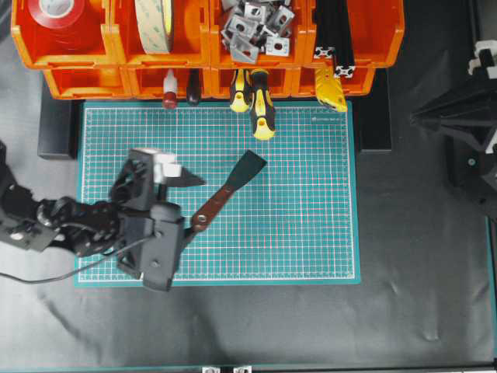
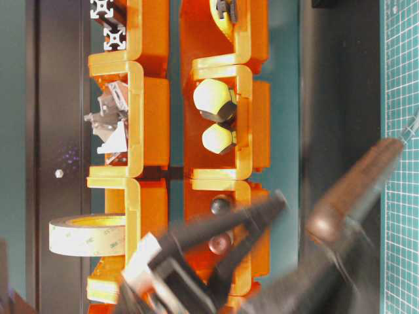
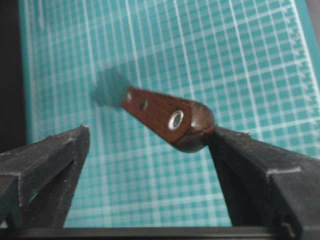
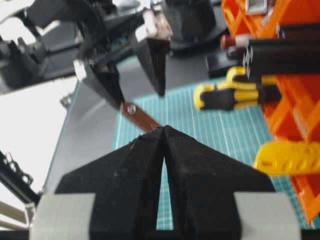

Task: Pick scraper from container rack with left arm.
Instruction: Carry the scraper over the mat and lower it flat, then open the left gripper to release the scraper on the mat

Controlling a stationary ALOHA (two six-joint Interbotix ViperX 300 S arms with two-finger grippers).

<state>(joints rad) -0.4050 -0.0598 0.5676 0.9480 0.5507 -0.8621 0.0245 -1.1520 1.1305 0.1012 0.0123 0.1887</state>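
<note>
The scraper (image 1: 225, 194), with its reddish-brown wooden handle and dark flared blade, is slantwise in the air above the green cutting mat (image 1: 311, 217), well below the orange container rack (image 1: 116, 47). My left gripper (image 1: 194, 206) stands open around the handle's eyelet end. In the left wrist view the rounded handle end (image 3: 192, 127) touches the right-hand finger (image 3: 250, 170), while the other finger is well apart from it. The left gripper (image 3: 150, 137) grips nothing. My right gripper (image 4: 164, 127) is shut and empty, away at the right, looking across the mat at the scraper (image 4: 140, 116).
Two yellow-and-black screwdrivers (image 1: 260, 101) and a red-tipped tool (image 1: 169, 89) stick out of the rack's lower bins onto the mat's top edge. Tape rolls (image 1: 155, 23), metal brackets (image 1: 256, 27) and black profiles (image 1: 334, 31) fill the upper bins. The right arm's base (image 1: 466, 116) stands at the right.
</note>
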